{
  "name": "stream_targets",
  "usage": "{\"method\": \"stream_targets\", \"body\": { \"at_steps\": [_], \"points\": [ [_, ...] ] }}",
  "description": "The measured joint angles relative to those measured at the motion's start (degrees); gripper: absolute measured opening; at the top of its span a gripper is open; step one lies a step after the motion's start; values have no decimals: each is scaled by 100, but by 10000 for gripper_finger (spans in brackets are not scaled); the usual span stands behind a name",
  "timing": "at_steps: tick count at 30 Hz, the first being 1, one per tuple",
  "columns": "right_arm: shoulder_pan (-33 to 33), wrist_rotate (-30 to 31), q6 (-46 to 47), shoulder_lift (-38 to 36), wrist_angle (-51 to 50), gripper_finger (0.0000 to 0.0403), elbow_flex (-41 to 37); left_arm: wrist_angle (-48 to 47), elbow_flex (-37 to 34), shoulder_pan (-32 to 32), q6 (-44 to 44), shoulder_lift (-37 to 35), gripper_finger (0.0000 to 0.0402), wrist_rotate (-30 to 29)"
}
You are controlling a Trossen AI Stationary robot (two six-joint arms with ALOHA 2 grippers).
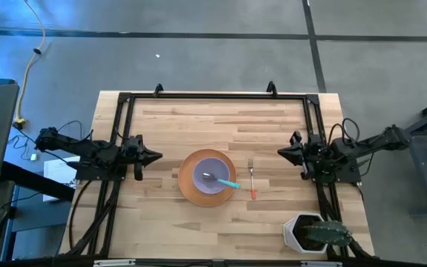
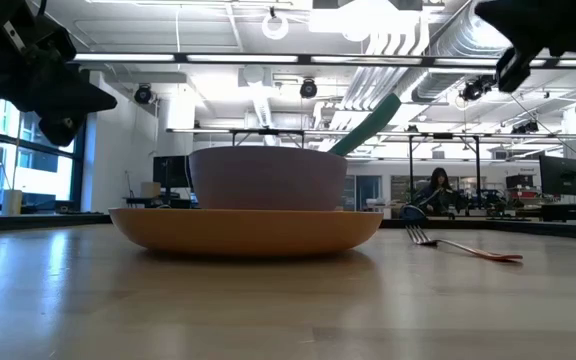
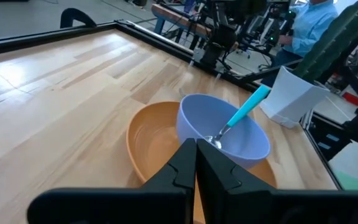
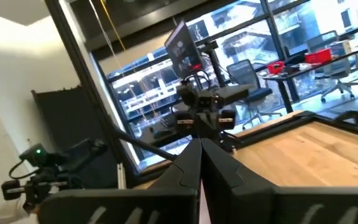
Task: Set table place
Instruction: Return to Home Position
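- Setting: robotics lab, open-plan workshop floor.
- Rig: wooden surface [image 1: 265,130] inside a black rail frame [image 1: 213,96].
- Overhead: exposed ducts [image 2: 408,40], ceiling lamps [image 2: 275,22].
- Furnishings: monitors [image 2: 560,175], office chairs [image 4: 244,81], glazed partitions [image 4: 278,37].
- Floor: grey concrete [image 1: 199,59], yellow cable [image 1: 30,70].
- Occupant: person [image 2: 436,190] seated at a far bench.

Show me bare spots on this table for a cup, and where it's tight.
Bare: the strip of table between the plate and the rail opposite the pot; also the front corner by the left gripper. Tight: the gap between plate and fork, and the pot's corner. The right gripper waits at the right rail.
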Motion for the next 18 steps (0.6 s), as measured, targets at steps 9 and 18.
{"method": "stream_targets", "body": {
  "at_steps": [9,18],
  "points": [
    [-586,-279,-183,-95,-154,0,-297,-2,0,0,248,0,0,-34],
    [-1331,-639,-206,-95,-362,0,-297,-2,0,1,261,0,0,-172]
  ]
}}
